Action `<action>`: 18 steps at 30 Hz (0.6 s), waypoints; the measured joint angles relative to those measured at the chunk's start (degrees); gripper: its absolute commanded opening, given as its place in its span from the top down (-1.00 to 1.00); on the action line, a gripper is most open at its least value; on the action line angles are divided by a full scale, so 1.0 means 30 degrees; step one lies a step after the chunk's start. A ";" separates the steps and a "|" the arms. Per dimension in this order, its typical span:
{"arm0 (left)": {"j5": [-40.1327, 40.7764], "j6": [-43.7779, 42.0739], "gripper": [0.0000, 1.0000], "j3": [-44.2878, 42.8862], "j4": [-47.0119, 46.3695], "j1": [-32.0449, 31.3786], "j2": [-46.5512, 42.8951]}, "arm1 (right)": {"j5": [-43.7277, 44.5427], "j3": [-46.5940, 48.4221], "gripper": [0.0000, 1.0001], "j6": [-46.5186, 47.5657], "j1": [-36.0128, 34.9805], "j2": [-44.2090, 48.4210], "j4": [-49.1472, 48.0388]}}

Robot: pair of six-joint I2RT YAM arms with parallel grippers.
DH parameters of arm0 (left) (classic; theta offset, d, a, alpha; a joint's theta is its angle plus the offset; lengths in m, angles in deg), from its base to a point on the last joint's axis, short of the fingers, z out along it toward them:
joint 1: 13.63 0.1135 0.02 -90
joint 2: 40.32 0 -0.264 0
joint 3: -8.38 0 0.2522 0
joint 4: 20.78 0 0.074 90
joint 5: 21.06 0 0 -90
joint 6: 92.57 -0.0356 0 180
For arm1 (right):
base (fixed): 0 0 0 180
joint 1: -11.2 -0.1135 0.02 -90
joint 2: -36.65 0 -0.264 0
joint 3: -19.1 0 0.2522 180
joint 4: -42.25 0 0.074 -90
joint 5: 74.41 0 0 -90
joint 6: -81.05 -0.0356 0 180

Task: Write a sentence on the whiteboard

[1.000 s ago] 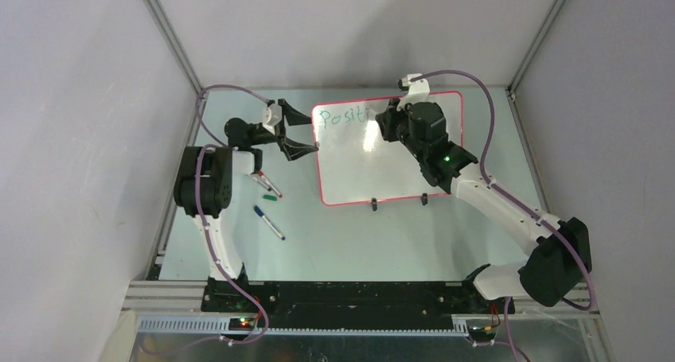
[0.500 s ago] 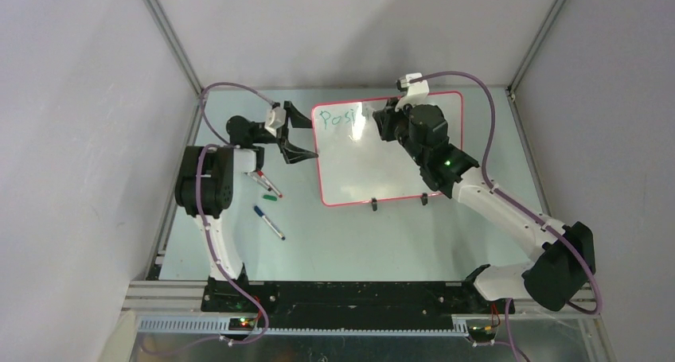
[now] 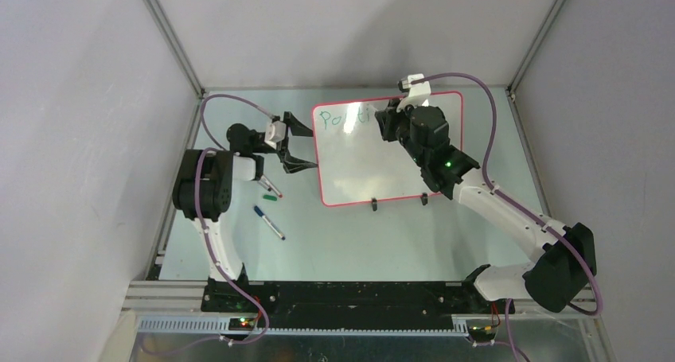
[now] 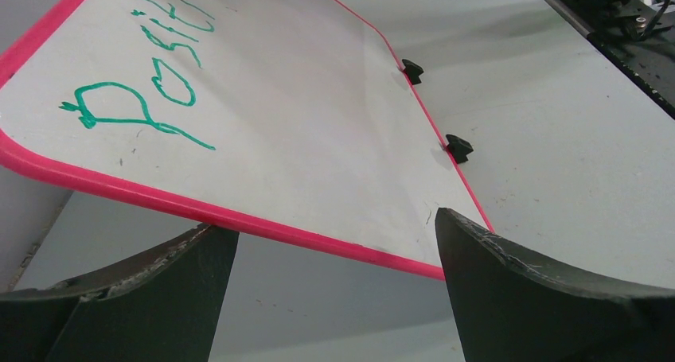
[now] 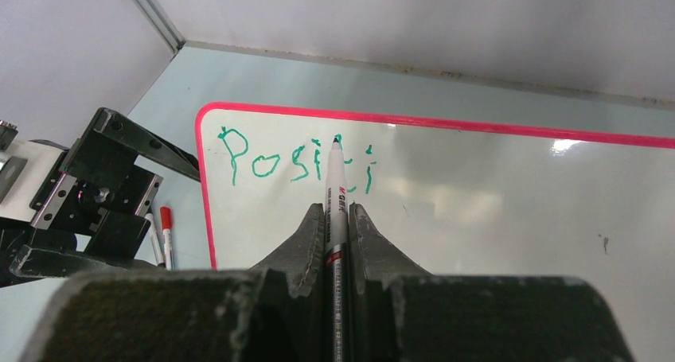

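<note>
Right gripper (image 5: 336, 212) is clamped tight on a white-bodied marker (image 5: 334, 175), and I see the marker's tip up among the green letters of the sentence (image 5: 265, 165), which reads "Positi" along the top-left of the whiteboard (image 3: 374, 175), just under its upper rim. Left gripper (image 3: 301, 145) is spread as wide as it goes with nothing in it, its jaws flanking the whiteboard's left rim; I cannot tell whether they touch it.
</note>
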 measured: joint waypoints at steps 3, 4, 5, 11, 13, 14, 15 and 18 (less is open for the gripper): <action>0.0000 0.0015 -0.97 -0.0007 -0.0007 -0.0022 0.0000 | 0.0022 0.0000 1.00 0.0029 0.0000 0.0000 -0.0029; 0.0007 0.0022 -0.97 -0.0007 0.0000 -0.0029 0.0000 | 0.0036 0.0000 1.00 0.0066 0.0000 0.0000 -0.0029; 0.0007 0.0022 -0.97 -0.0007 0.0000 -0.0029 0.0000 | 0.0073 0.0000 1.00 0.0109 0.0000 0.0000 -0.0029; -0.0007 0.0058 -0.97 -0.0044 0.0000 -0.0095 0.0000 | 0.0146 0.0000 1.00 0.0153 0.0000 0.0000 -0.0036; -0.0036 0.0328 -0.97 -0.0226 0.0007 -0.0219 0.0000 | 0.0153 0.0000 1.00 0.0160 0.0000 0.0000 -0.0036; -0.0066 0.0576 -0.97 -0.0401 0.0007 -0.0306 0.0007 | 0.0153 0.0000 1.00 0.0160 0.0000 0.0000 -0.0036; -0.0073 0.1042 -0.97 -0.0765 0.0007 -0.0437 0.0029 | 0.0153 0.0000 1.00 0.0160 0.0000 0.0000 -0.0044; 0.0044 0.2390 -0.97 -0.2055 -0.0007 -0.0750 0.0277 | 0.0160 0.0000 1.00 0.0160 0.0000 0.0000 -0.0044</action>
